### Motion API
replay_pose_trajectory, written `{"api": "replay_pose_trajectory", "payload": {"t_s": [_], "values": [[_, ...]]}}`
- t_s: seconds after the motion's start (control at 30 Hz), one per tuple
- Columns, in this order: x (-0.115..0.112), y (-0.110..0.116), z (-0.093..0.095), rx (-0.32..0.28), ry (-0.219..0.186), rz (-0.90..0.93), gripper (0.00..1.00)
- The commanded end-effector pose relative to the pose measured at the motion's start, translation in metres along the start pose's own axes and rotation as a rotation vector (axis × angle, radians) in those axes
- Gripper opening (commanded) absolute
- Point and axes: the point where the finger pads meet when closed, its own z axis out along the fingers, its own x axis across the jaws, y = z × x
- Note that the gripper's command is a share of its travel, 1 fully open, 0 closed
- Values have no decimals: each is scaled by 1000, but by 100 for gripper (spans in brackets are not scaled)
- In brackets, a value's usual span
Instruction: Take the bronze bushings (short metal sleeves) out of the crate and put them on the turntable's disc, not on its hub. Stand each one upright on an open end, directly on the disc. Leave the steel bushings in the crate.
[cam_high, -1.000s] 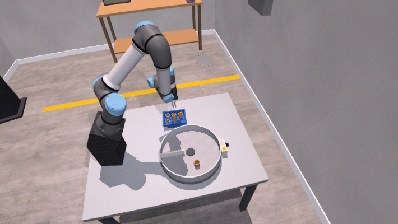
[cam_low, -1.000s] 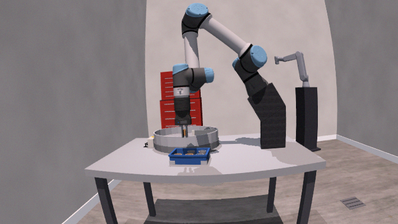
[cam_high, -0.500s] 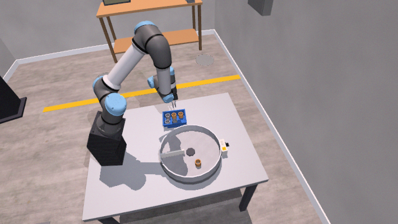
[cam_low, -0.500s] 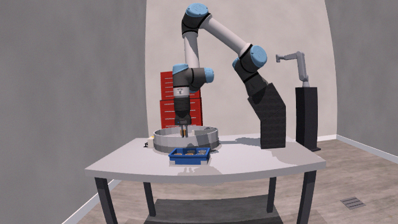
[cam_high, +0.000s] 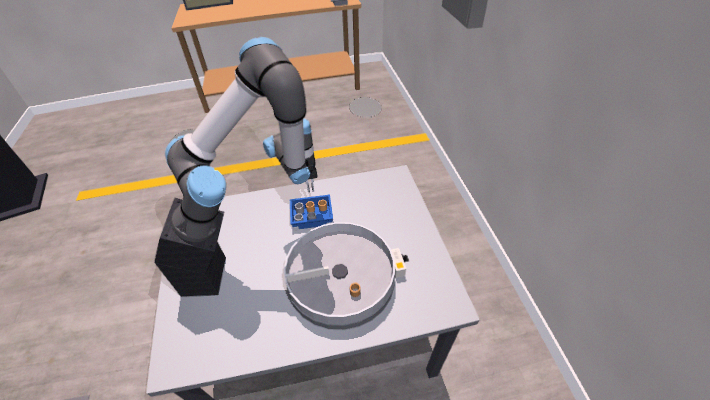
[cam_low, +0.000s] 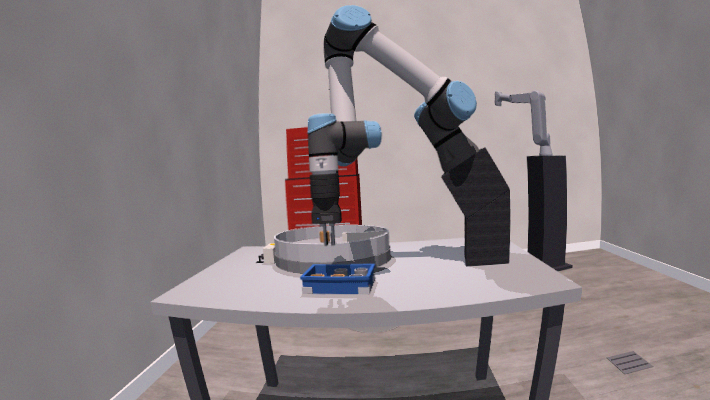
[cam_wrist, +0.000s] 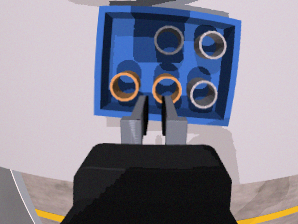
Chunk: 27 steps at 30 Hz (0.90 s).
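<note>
Top view: one bronze bushing (cam_high: 355, 293) (cam_low: 323, 237), upright on the disc (cam_high: 370, 270) of the turntable, apart from its dark hub (cam_high: 340, 271). Exterior view: my gripper (cam_high: 310, 187) (cam_low: 329, 243) (cam_wrist: 155, 107), one, fingers partly open, raised above table height. Wrist view: nothing between my fingers; blue crate (cam_high: 291, 220) (cam_low: 335, 287) (cam_wrist: 99, 60) containing two bronze bushings (cam_high: 310, 208) (cam_high: 322, 207) (cam_wrist: 111, 87) (cam_wrist: 154, 89) and three steel bushings (cam_wrist: 169, 27) (cam_wrist: 212, 32) (cam_wrist: 203, 107).

A pale grey table (cam_high: 240, 345) (cam_low: 225, 295) was seen standing on dark legs. On its top, the black pedestal (cam_high: 192, 270) (cam_low: 487, 220) of the arm was carried. The round walled turntable (cam_high: 340, 320) (cam_low: 320, 256) was set apart from the pedestal, and the blue crate (cam_high: 311, 224) (cam_low: 336, 286) (cam_wrist: 162, 11) was placed near the turntable's wall. A small white box (cam_high: 398, 263) (cam_low: 268, 254) was positioned right beside that wall.
</note>
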Motion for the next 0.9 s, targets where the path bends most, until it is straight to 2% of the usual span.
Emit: {"api": "replay_pose_trajectory", "payload": {"t_s": [0.0,0.37,0.6,0.67,0.87], "values": [[-3,1,-1,-2,-4,1,36],[-3,0,5,-1,-4,2,36],[-4,0,31,-2,-4,2,36],[-4,0,31,-2,-4,2,36],[-4,0,59,-2,-4,2,36]]}}
